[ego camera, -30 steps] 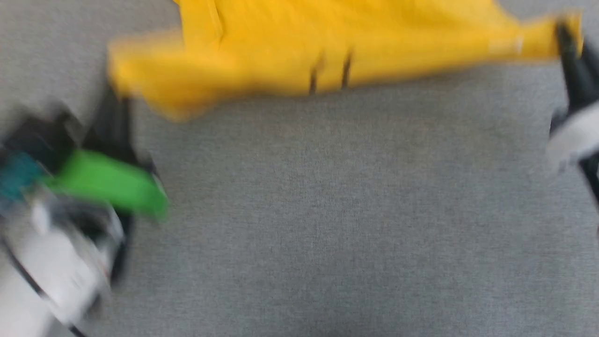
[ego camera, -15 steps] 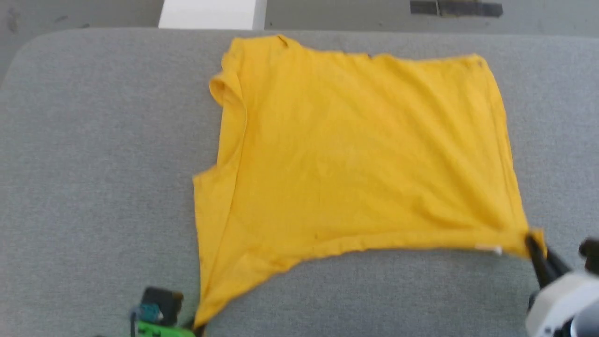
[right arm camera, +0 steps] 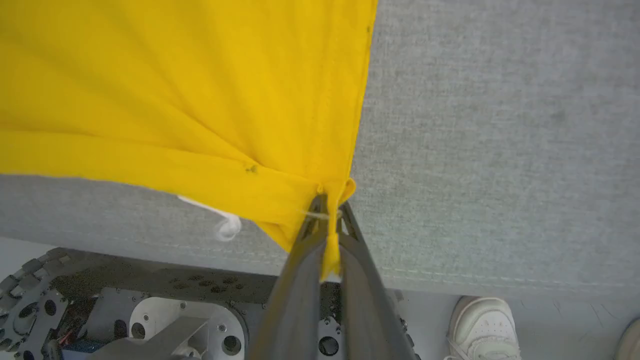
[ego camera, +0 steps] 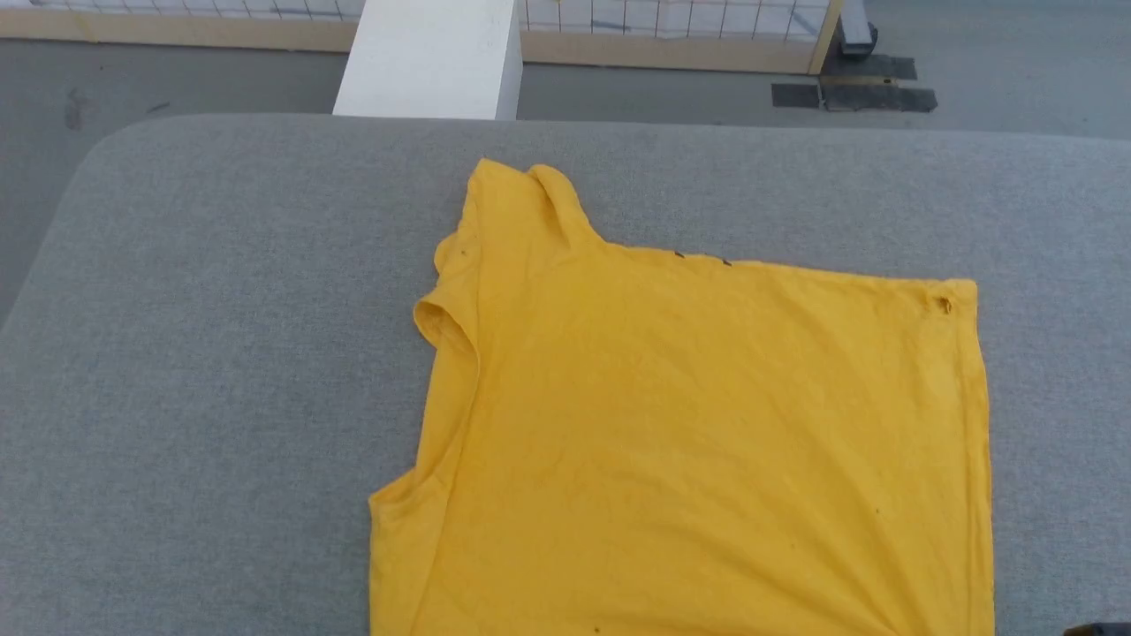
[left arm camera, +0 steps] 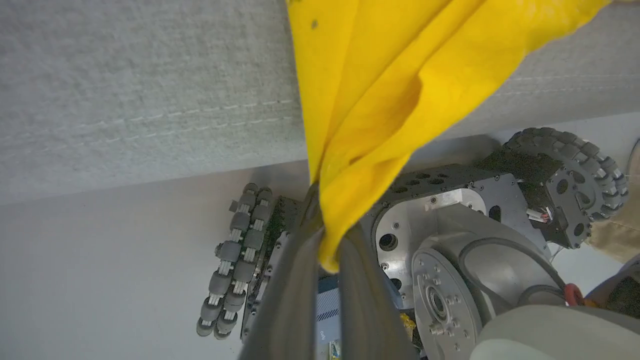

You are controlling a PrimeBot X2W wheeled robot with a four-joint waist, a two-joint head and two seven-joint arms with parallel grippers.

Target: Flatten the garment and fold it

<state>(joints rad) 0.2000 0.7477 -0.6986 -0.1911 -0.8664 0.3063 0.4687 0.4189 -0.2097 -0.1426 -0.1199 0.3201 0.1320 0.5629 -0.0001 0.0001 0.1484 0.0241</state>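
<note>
You are partway through the flattening, and by my reading no fold has been made yet. The garment (ego camera: pixel 707 442) lies spread on the grey tabletop (ego camera: pixel 221 353) with a plain yellow side up, its body mostly smooth. Its near edge runs off the bottom of the head view and, in the left wrist view, hangs over the tabletop's near edge.

Your left pincer (left arm camera: pixel 332 220) is clamped on one near corner, where the cloth bunches into thick folds. Your right pincer (right arm camera: pixel 330 210) is clamped on the other near corner, and creases fan out from that grip across the fabric.

What is left, as I judge it:
- The sleeve (ego camera: pixel 446 318) on the far left is curled under itself.
- The cloth beside it at the far edge stands up in a ridge.
- Both need laying flat, the held corners need setting down on the tabletop, and then all the folding follows.

There is nothing you can read here. No print shows on the upturned side, only a few small dark specks along the far edge. A small white tag (right arm camera: pixel 222 222) hangs from the hem near the right pincer, but its face is too small to make out. A sticker on the robot's base (left arm camera: pixel 327 315) below the left pincer has stripes and tiny marks I cannot read.
</note>
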